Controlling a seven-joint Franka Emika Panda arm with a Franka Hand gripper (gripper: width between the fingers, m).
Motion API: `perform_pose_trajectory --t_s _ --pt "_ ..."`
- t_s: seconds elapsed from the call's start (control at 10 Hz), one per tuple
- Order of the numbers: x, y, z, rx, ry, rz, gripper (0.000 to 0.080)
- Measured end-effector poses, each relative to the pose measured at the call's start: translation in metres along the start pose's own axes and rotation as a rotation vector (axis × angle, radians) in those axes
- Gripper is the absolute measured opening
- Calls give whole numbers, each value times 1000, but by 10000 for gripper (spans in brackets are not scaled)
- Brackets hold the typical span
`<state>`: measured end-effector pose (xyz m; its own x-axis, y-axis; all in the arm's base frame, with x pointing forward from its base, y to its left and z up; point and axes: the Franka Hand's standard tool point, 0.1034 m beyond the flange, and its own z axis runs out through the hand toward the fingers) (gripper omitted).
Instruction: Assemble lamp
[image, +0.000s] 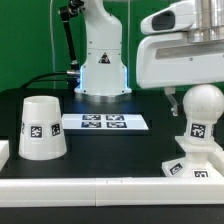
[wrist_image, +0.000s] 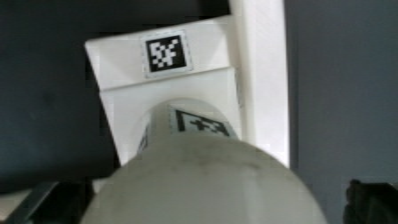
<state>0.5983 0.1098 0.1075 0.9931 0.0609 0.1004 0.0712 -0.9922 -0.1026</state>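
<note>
Released claw (wrist_image: 208, 203), fingers spread either side of the round bulb (image: 203, 103), which stands upright between them, neck in the blocky base (image: 190, 166) below the claw, probably poised to seat it; the cone shade (image: 42, 128) waits well away from the claw on the table (image: 110, 152).

Ext. cam low, facing robot (image: 103, 50); wrist cam close above bulb (wrist_image: 196, 170) & base (wrist_image: 160, 85), both shared.

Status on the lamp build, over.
Gripper open, straddling the bulb. Bulb upright on base. Shade standing apart at exterior view's left, not yet on. Marker board flat between them.
</note>
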Motion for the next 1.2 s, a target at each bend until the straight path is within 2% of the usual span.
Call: perform_pose_trajectory --t_s 0.2,0.5,0.8,1.2 --pt "0 6 0 -1 -1 -212 699" --pt "-1 7 2 -7 -10 -452 699" --pt "-3 0 4 -17 -69 -676 699" --pt "1 6 1 -14 -82 -922 699"
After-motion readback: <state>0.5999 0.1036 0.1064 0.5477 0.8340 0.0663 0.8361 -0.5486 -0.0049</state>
